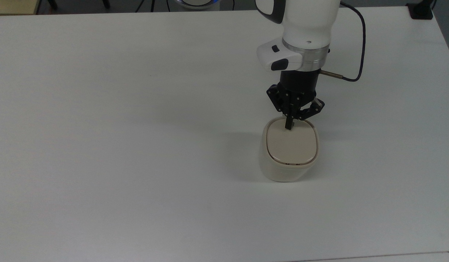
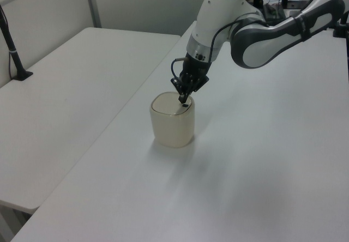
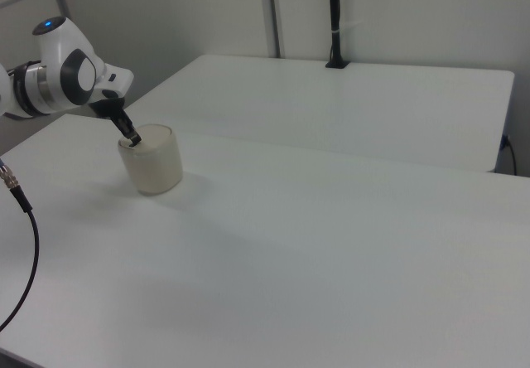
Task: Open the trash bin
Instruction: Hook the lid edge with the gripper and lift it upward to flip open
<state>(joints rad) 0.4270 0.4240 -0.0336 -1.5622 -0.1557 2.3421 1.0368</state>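
Trash bin [image 1: 288, 153], right of centre in the top view: lid [image 1: 290, 145] flat, unopened. Gripper [image 1: 289, 125], jaws pressed together, tip at its button edge; release apparently pending.

A white table [image 2: 262, 160] fills the frame; a second white desk [image 2: 71, 84] adjoins at left, pale partition walls [image 3: 397, 12] behind.
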